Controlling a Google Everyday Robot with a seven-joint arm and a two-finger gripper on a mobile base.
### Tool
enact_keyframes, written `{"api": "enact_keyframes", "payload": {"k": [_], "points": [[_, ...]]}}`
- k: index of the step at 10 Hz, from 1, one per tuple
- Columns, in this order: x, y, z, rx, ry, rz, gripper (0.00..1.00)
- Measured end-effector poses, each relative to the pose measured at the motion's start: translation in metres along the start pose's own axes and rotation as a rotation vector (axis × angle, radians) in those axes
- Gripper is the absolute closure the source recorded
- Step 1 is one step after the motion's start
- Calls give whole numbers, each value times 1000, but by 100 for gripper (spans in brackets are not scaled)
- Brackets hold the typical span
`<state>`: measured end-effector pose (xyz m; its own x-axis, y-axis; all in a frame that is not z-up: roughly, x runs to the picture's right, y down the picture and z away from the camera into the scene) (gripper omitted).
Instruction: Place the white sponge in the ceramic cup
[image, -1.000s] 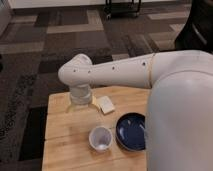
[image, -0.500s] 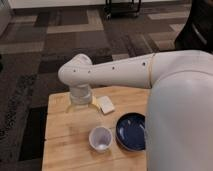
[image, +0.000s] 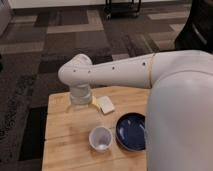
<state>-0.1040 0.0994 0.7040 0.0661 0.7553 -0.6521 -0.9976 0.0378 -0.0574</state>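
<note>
Cream-white first: find the flat rectangular sponge (image: 105, 104) lying on the wooden table (image: 60, 127), just beside the gripper (image: 80, 103) hanging high; cannot tell how wide. Judging by that, approach-to-grasp stage. Next: centre over sponge, pinch, lift, carry to the small round pale ceramic cup (image: 100, 138) nearby.

My white robot arm (image: 115, 72) spans the back of the light wooden table (image: 57, 132), and the gripper (image: 80, 102) hangs down just beside the small flat white sponge (image: 105, 104), so that corner is crowded. The round pale ceramic cup (image: 100, 138) is clear from above, but the wide dark blue dish (image: 132, 131) sits just beside it; I see bare wood on the cup's other side
</note>
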Motion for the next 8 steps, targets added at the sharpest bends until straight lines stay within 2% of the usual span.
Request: {"api": "enact_keyframes", "payload": {"k": [4,8], "points": [[-2,-2,0,0,-2,4,20],[-21,-16,1,7,-12,-17,20]]}}
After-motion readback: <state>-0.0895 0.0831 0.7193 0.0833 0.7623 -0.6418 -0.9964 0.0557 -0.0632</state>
